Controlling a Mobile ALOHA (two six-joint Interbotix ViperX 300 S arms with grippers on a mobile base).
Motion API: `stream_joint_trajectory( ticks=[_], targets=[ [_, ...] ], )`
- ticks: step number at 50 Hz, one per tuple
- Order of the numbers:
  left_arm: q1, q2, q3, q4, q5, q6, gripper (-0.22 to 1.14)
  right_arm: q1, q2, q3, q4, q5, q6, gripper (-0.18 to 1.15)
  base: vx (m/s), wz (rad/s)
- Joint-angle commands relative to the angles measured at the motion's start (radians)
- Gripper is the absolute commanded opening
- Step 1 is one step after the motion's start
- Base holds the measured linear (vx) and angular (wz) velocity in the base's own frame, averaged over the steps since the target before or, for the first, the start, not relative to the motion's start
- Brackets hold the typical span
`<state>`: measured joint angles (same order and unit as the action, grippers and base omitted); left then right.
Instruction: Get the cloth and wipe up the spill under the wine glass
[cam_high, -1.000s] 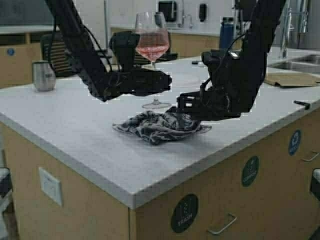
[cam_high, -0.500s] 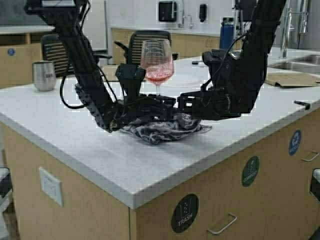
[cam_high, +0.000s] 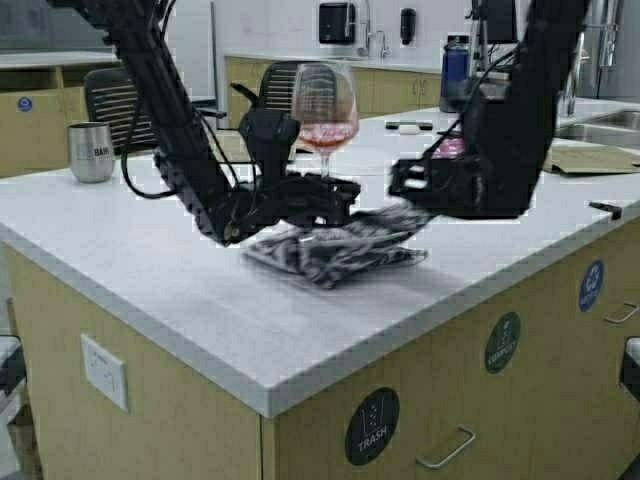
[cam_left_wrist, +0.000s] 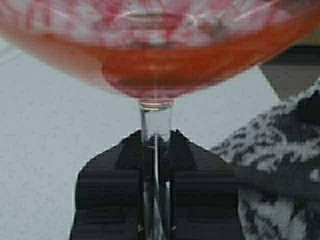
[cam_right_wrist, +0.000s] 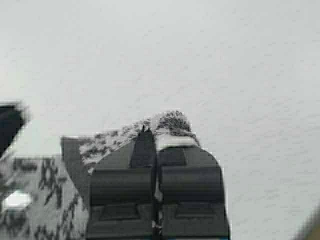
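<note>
I see my left gripper pinching the stem of the tall clear wine glass with pinkish-red liquid, which stands upright above the white speckled stone countertop. My right gripper has its jaws pressed together on an edge of the limp white cloth with black-and-grey floral print, which lies on the counter just below the glass. Behind are a short steel tumbler, a mesh office chair and wooden cabinets.

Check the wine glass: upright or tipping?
Upright. The wine glass stands with its bowl level above the left gripper, shut on its stem, and the pink liquid sits low and even.
</note>
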<state>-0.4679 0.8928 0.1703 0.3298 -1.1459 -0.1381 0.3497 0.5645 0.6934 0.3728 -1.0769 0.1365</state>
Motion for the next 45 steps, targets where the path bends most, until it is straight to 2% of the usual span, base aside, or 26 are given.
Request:
stream_joint_trajectory(
  ticks=[1,10,30,38,45],
  targets=[
    [-0.005,-0.052,-0.032,-0.002,-0.005,0.002,0.19,-0.092,-0.1,0.035,0.101,-0.083,0.011,0.06,0.0,0.0],
    [-0.008,-0.014,-0.067,-0.002,-0.005,-0.002,0.19,-0.155,-0.149,0.066,0.129,-0.149,0.025,0.06,0.0,0.0],
    [-0.006,0.08,-0.12,-0.005,-0.005,0.0,0.21,-0.156,-0.153,0.072,0.092,-0.156,0.023,0.06,0.0,0.0],
    [-0.006,0.095,-0.123,-0.005,-0.005,0.003,0.25,-0.156,-0.149,0.071,0.066,-0.156,0.023,0.06,0.0,0.0],
    [-0.008,0.104,-0.123,-0.015,-0.005,0.005,0.34,-0.156,-0.144,0.072,0.035,-0.156,0.025,0.06,0.0,0.0]
  ],
)
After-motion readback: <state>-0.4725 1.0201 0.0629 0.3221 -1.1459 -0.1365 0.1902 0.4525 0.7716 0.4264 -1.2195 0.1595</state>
